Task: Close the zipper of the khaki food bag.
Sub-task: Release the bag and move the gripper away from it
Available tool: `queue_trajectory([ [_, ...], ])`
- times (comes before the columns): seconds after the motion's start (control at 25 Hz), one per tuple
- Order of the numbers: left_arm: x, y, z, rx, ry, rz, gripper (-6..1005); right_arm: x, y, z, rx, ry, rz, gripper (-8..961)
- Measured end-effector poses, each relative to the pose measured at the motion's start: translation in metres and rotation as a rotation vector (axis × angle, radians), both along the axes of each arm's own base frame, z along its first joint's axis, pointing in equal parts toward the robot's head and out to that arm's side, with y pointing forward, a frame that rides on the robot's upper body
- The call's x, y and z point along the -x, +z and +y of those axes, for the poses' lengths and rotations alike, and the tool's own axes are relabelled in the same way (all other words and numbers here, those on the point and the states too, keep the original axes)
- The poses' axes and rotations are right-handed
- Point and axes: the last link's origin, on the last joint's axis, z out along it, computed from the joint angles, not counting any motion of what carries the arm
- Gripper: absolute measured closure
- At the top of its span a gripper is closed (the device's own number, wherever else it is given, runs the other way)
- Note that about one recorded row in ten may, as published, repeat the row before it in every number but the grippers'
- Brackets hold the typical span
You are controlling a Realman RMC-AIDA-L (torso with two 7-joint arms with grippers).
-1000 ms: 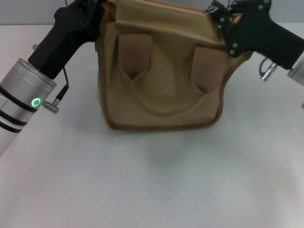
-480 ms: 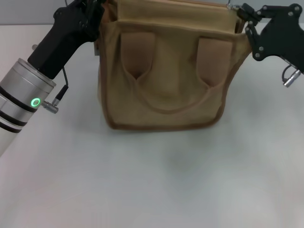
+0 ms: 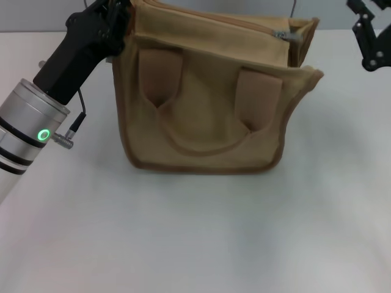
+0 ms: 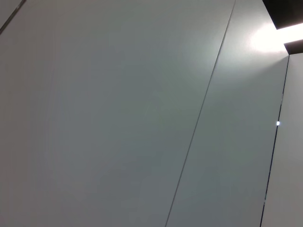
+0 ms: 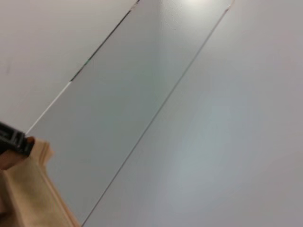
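Note:
The khaki food bag (image 3: pixel 208 104) stands on the white table, its handle hanging down the near side. Its zipper (image 3: pixel 226 21) runs along the top, and the small silver slider (image 3: pixel 281 35) sits near the bag's right end. My left gripper (image 3: pixel 119 11) is at the bag's upper left corner, shut on the fabric there, with its fingers partly cut off by the view's top edge. My right gripper (image 3: pixel 366 33) hangs apart from the bag, off its upper right. A corner of the bag (image 5: pixel 28 189) shows in the right wrist view.
The white table (image 3: pixel 195 232) spreads out in front of the bag. My left arm (image 3: pixel 36 128), with a green light on it, slants in from the lower left. The left wrist view shows grey wall panels (image 4: pixel 142 113), with a bright light and a black shape at the upper right.
My right gripper let go near the slider and drew away to the right. The bag shifted left and its right end sagged down. The left arm stayed put.

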Motion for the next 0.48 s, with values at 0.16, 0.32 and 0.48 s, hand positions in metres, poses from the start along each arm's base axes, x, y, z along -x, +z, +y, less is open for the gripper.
queue_trajectory([
  [0.16, 0.002, -0.001, -0.003, 0.006, 0.004, 0.003, 957, -0.010, 0.000, -0.007, 0.034, -0.047, 0.073, 748],
  [0.32, 0.005, -0.003, -0.006, 0.000, 0.006, 0.015, 957, -0.015, 0.000, -0.009, 0.109, -0.096, 0.189, 542],
  [0.48, 0.006, -0.008, -0.015, -0.002, -0.040, 0.081, 957, -0.019, -0.006, -0.016, 0.224, -0.124, 0.300, 384],
])
